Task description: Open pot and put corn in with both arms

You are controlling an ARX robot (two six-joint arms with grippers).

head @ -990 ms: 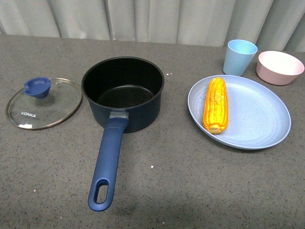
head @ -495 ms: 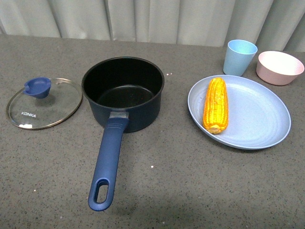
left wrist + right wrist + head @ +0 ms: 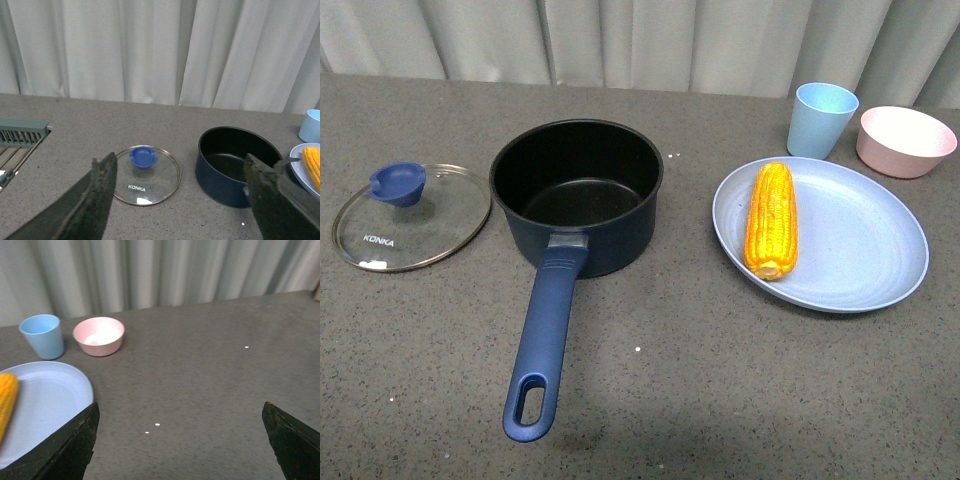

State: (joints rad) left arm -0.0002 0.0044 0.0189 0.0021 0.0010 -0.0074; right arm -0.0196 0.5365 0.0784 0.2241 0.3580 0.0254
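- Ahead of my left gripper [image 3: 177, 165], beyond its far-spread fingers, sits the pot [image 3: 237, 165], uncovered; its glass lid [image 3: 146, 170] lies flat beside it, so I judge the opening done; this gripper holds nothing.
- Ahead of my right gripper [image 3: 180, 410] and off toward the pot's side, the corn [image 3: 6, 402] lies on a pale blue plate [image 3: 50, 395], well apart from the fingers; this gripper gapes wide too, empty.
- Handling, as I judge it: the corn looks stiff and light, its kernel rows bumpy, perhaps slick; I would close across its middle, square to its length, so it cannot roll.
- Pot's long handle [image 3: 545, 330] lies free for steadying.
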